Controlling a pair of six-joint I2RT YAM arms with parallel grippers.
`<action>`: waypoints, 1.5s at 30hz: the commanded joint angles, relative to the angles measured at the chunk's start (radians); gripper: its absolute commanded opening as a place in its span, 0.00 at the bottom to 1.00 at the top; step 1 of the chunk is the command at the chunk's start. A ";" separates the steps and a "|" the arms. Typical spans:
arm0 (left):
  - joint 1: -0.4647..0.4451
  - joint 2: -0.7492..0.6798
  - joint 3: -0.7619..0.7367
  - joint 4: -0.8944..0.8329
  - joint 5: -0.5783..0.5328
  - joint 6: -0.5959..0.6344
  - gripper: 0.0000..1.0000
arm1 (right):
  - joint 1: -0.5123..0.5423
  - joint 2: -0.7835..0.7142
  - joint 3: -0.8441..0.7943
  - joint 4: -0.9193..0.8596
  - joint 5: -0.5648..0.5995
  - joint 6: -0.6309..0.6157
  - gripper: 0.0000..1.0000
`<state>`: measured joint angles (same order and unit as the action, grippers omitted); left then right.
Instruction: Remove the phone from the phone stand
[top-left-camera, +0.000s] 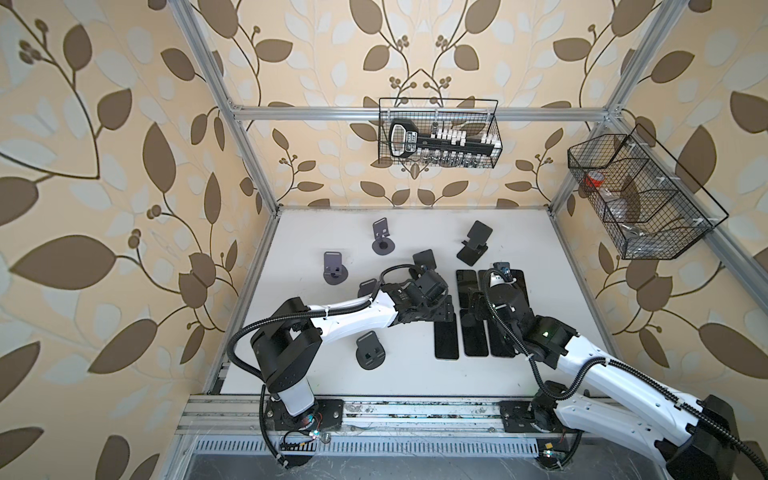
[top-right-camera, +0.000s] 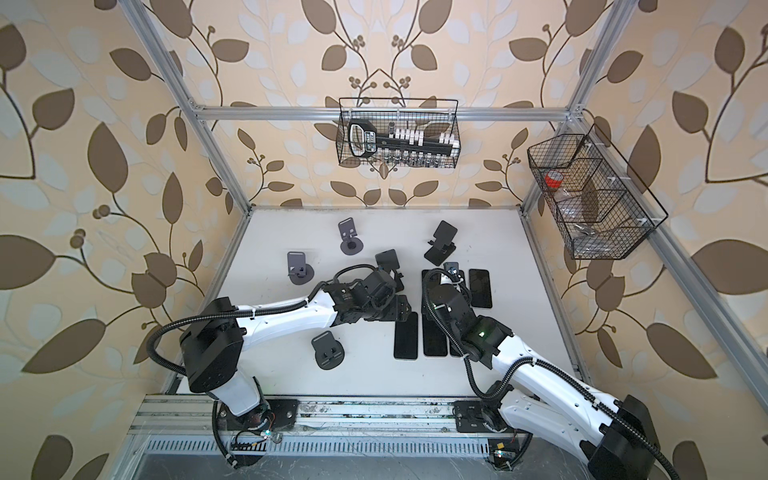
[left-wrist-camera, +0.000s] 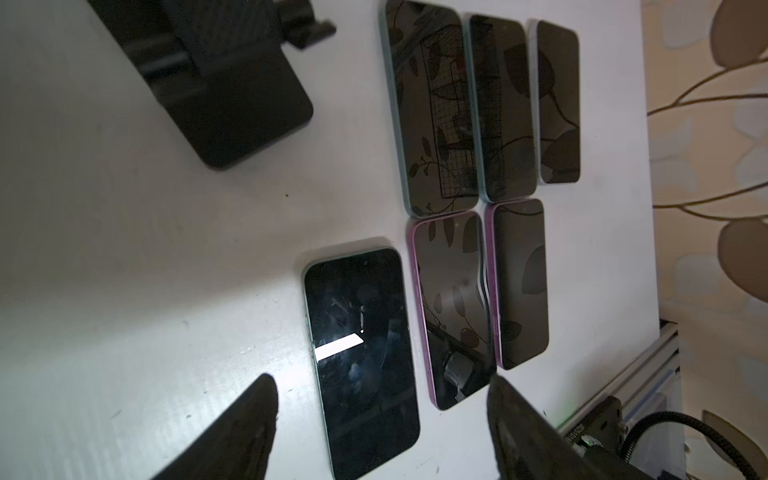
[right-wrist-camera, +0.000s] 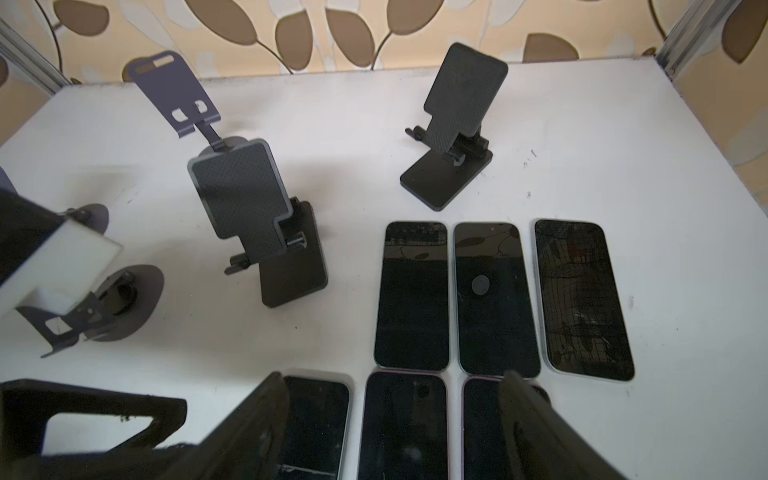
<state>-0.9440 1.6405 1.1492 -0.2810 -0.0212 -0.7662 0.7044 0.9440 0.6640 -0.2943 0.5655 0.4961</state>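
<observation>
- Left wrist: left claw (left-wrist-camera: 380, 376) parted, gripping nothing; phone (left-wrist-camera: 361, 332) flat on tabletop (left-wrist-camera: 145, 270) between its fingers (left-wrist-camera: 249, 428).
- Phone stand (left-wrist-camera: 232, 95) well ahead, apart.
- Right claw (right-wrist-camera: 390, 374) parted, empty, above other phones (right-wrist-camera: 405, 428).

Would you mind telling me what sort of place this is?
Likely a robot test cell, not a home: aluminium frame with wallpaper panels, robot arms mounted on a rail, phones laid in rows beside empty stands.

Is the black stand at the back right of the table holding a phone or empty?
Empty. The black stand shows a bare patterned backplate and nothing on its ledge; the phones lie flat on the table.
</observation>
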 joint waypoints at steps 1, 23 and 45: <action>-0.012 -0.092 -0.018 0.050 -0.154 0.129 0.80 | -0.037 0.011 0.029 0.095 0.022 -0.040 0.81; 0.428 -0.490 -0.310 0.417 -0.522 0.623 0.89 | -0.374 0.244 -0.093 0.723 0.137 -0.190 0.94; 0.794 -0.404 -0.729 0.826 -0.560 0.761 0.99 | -0.732 0.444 -0.185 1.020 -0.150 -0.381 0.93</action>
<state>-0.1616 1.2423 0.4095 0.4362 -0.5980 -0.0280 -0.0284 1.4254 0.5068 0.6807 0.4831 0.1532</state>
